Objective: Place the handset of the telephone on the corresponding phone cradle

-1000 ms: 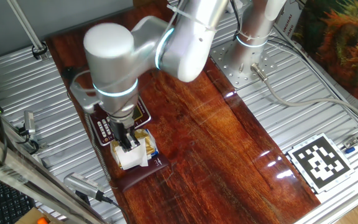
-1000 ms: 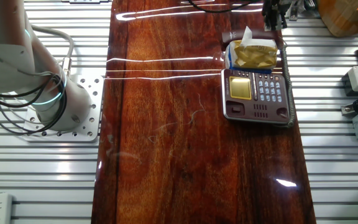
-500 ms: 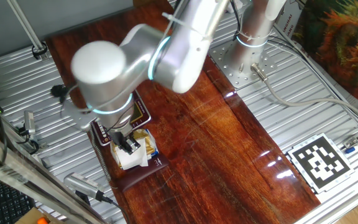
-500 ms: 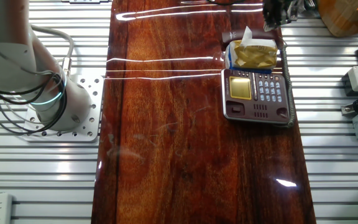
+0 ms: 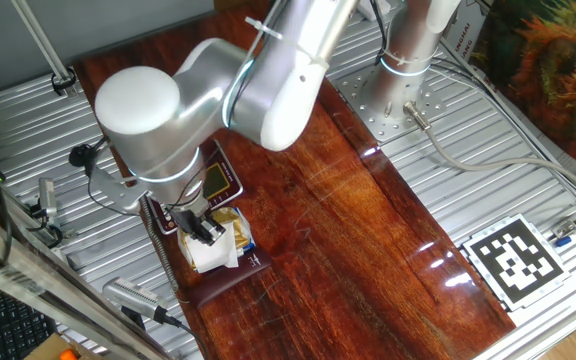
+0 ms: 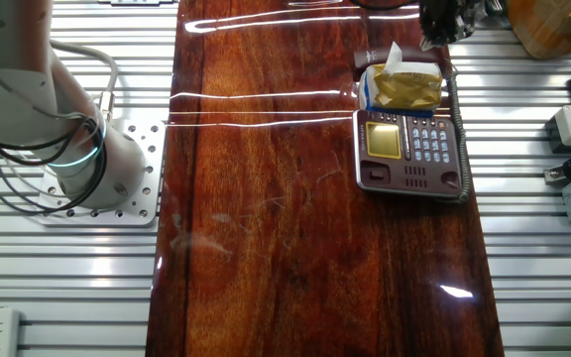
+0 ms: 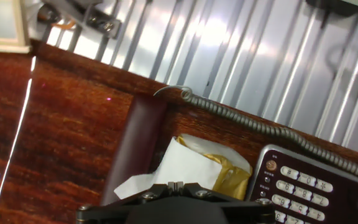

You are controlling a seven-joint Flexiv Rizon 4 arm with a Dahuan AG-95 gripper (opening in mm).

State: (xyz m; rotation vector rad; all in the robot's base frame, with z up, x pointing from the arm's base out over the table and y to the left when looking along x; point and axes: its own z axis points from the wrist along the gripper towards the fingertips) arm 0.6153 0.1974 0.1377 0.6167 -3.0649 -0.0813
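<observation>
The dark red phone (image 6: pixel 409 149) with white keys and a gold display lies at the table's edge. I cannot make out its cradle recess. The maroon handset (image 7: pixel 134 149) lies on the table beyond the phone's end, off the phone, with a white-and-yellow paper packet (image 7: pixel 188 163) between them. The handset also shows in the fixed views (image 5: pixel 230 280) (image 6: pixel 380 57). Its grey coiled cord (image 7: pixel 260 126) runs along the phone's side. My gripper (image 7: pixel 176 185) is shut and empty, above the packet (image 5: pixel 218 248). The gripper also shows in the fixed views (image 5: pixel 204 233) (image 6: pixel 440 22).
The arm's big elbow (image 5: pixel 143 110) hangs over the phone and hides most of it in one fixed view. Ribbed metal decking (image 7: pixel 241 56) borders the wooden table (image 6: pixel 266 198). The robot base (image 6: pixel 77 149) stands on the opposite side. A marker tag (image 5: pixel 513 260) lies nearby.
The arm's elbow has swung left and the wrist has turned. The gripper has only turned in place, still shut over the packet. Handset and phone have not moved.
</observation>
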